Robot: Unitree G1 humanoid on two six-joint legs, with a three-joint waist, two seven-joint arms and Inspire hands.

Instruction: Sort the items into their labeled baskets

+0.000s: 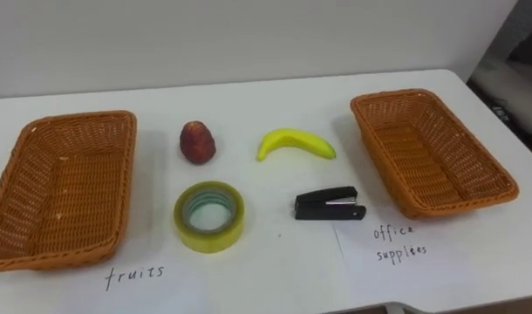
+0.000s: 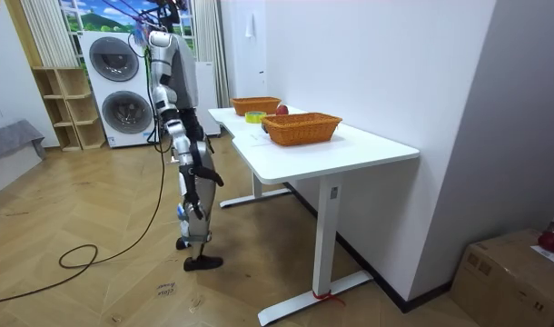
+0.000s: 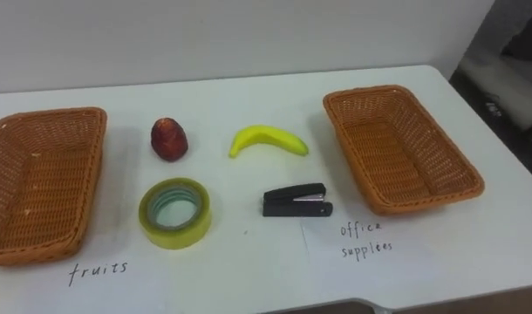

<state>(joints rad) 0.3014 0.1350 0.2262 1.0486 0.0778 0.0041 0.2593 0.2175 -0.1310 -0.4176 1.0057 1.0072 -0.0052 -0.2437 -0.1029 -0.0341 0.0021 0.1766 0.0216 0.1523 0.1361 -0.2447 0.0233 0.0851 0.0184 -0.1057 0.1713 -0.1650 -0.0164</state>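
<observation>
Counter [image 1: 275, 270]: all four things out loose between two wicker baskets, none sorted.
- Left basket [image 1: 74, 119] and right basket [image 1: 392, 96] both hold nothing.
- Back row: red fruit [image 1: 197, 142] nearer left basket, banana [image 1: 294, 142] to its right, well apart.
- Front row: tape roll [image 1: 205, 240] lying flat below fruit, black stapler [image 1: 329, 205] below banana.

Room view: robot stands upright at counter edge. Right hand [image 2: 212, 175] hangs low by hip, open.

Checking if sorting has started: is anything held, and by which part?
Nothing held: the red fruit, banana, tape roll and stapler all lie on the table.
</observation>
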